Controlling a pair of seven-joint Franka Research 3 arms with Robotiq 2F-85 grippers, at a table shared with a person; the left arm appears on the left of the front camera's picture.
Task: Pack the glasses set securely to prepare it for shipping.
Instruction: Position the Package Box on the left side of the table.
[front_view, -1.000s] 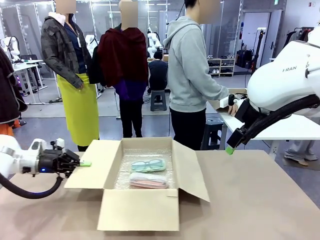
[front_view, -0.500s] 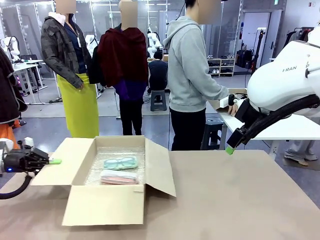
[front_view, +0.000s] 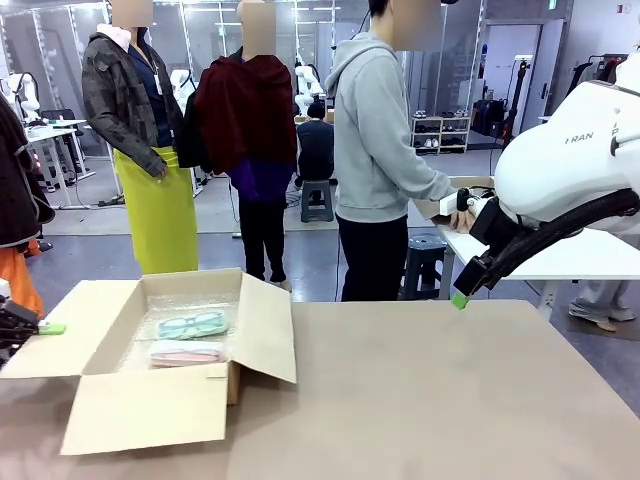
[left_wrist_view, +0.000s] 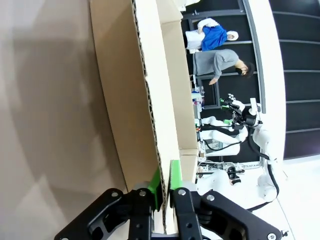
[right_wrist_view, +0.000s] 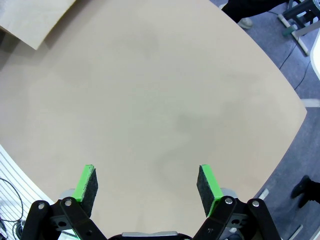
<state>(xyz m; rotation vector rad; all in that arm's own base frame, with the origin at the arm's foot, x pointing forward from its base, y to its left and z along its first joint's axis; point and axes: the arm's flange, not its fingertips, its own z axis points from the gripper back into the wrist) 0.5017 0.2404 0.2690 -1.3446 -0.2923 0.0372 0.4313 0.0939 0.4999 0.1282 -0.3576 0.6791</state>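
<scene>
My left fingers (left_wrist_view: 161, 187) are pinched tight on the edge of a flap of the one cardboard box (front_view: 150, 410), which sits at the left end of the worktop (front_view: 450, 400) with all four flaps spread open. Inside, on the bubble-wrap lining (front_view: 140, 330), lie two cases side by side: the pale pink case (front_view: 187, 353) nearer me and the mint-green case (front_view: 193, 324), with spectacle frames showing through it, just beyond. My right fingers (right_wrist_view: 147, 182) hang spread wide over bare worktop, gripping nothing, well apart from the box. Farther off, one person and two dressed mannequins stand beyond the worktop, and another person sits on a stool.
</scene>
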